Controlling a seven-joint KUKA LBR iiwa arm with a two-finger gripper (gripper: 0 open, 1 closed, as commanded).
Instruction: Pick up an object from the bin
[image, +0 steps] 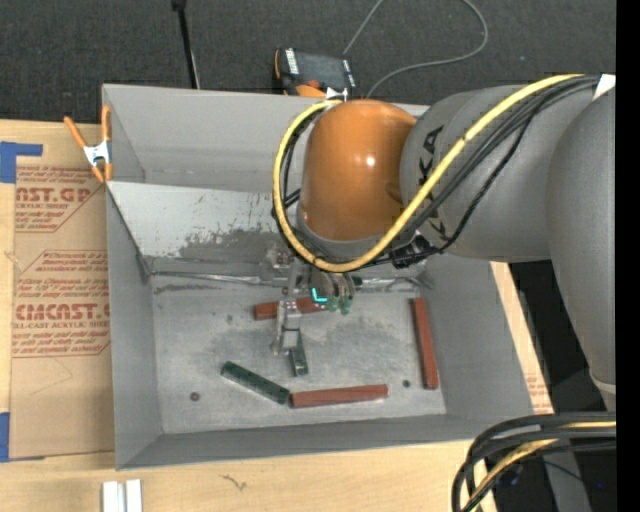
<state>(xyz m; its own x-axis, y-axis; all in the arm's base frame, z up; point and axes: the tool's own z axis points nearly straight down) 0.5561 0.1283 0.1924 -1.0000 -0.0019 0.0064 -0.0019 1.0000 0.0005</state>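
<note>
We see a small red-brown block (266, 312) lying flat near the middle of the bin (180, 215) floor, just left of the claw (293, 352). The claw hangs low beside it, under the arm's orange cover (360, 170). We cannot tell whether the claw is clenched or released. Nearer the front wall lie a dark green bar (255, 383) and a long red-brown bar (338, 396), almost end to end. A second red-brown bar (424, 343) lies along the right wall.
</note>
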